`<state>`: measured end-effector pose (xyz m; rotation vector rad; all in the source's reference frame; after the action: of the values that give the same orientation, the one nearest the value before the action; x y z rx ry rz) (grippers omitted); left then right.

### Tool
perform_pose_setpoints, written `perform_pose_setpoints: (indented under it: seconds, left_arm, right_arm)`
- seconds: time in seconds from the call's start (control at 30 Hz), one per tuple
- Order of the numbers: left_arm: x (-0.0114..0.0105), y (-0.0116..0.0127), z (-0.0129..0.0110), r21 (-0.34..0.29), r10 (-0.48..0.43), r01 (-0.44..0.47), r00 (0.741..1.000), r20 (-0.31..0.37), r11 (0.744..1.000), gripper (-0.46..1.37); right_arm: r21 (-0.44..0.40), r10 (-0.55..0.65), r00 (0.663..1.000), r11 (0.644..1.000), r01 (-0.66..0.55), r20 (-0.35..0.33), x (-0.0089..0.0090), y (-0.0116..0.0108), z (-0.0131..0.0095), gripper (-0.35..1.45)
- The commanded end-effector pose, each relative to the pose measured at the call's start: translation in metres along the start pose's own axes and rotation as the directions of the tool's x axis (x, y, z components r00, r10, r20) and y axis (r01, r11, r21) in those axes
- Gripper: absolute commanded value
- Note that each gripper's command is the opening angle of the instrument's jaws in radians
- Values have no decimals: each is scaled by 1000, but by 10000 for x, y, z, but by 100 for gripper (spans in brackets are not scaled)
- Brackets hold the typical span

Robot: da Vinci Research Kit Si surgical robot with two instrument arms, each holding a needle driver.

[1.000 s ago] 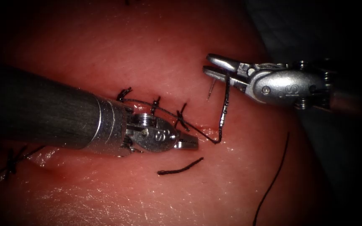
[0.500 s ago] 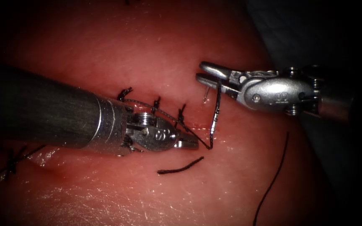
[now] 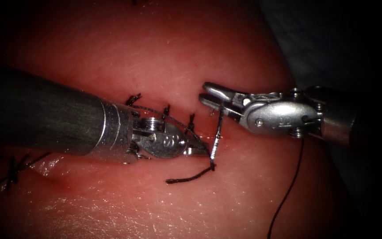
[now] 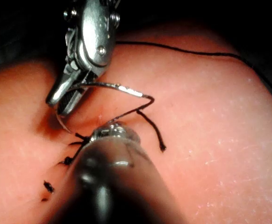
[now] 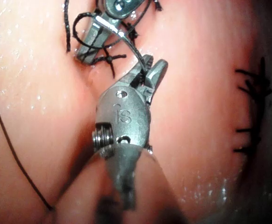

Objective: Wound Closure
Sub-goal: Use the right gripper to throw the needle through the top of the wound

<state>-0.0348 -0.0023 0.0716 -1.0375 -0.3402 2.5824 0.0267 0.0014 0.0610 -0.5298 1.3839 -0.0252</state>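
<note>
Two tools meet over the tissue point(image 3: 155, 53), a moist, glistening pink-red surface that falls away into darkness toward 2 o'clock. Three dark stitches point(image 3: 166, 110) cross the cut near the centre of the endoscope view. A second stitched row point(image 3: 12, 170) lies well apart at 8 o'clock. The right tool point(image 3: 203, 93) comes in from 3 o'clock. Its jaws are clamped narrow on the needle point(image 3: 217, 132), roughly a third of the way back from the point. The short pointed end pokes out below the jaws, close above the tissue just right of the last stitch. Whether it touches cannot be told. The rest of the curve hangs toward 6 o'clock, clear of the tissue, and passes just in front of the left tool point(image 3: 205, 150), which reaches in from 9 o'clock. What the left tool holds cannot be told. A loose cut end of thread point(image 3: 189, 178) lies on the tissue just beneath it. The long thread point(image 3: 288, 190) trails off toward 5 o'clock. Each tool's wrist carries a stamped mark point(image 3: 284, 120) that reads like an "S".
</note>
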Motion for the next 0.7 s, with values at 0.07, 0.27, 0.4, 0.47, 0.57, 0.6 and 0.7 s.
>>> perform_pose_setpoints:
  seconds: [0.07, 0.27, 0.4, 0.47, 0.57, 0.6, 0.7]
  left_arm:
    - [0, 0, 1, -4, 2, -2, 1000, 0, 1000, -35]
    - [0, 0, 1, -4, 2, -2, 1000, -3, 1000, -35]
    - [-1, 0, 0, -2, 3, -3, 1000, -6, 1000, -35]
    - [-1, 0, 0, -2, 3, -3, 1000, -6, 1000, -35]
    - [-1, 0, 1, -2, 3, -3, 1000, -6, 1000, -35]
    - [-1, 0, 1, -2, 3, -3, 1000, -6, 1000, -35]
    - [-1, 0, 1, -3, -3, 3, 1000, -6, 1000, -35]
  right_arm:
    - [-3, 26, 1000, 1000, -26, 14, -3, -8, 0, -35]
    - [-12, 95, 995, 995, -95, 36, -15, -19, 0, -35]
    - [-11, 146, 986, 989, -146, 75, -21, -27, 0, -35]
    - [-6, 183, 979, 983, -183, 92, -22, -30, 1, -35]
    - [10, 237, 965, 971, -240, 115, -27, -36, 2, -35]
    - [17, 251, 960, 967, -255, 126, -28, -37, 3, -35]
    - [28, 271, 951, 960, -278, 148, -33, -43, 5, -35]
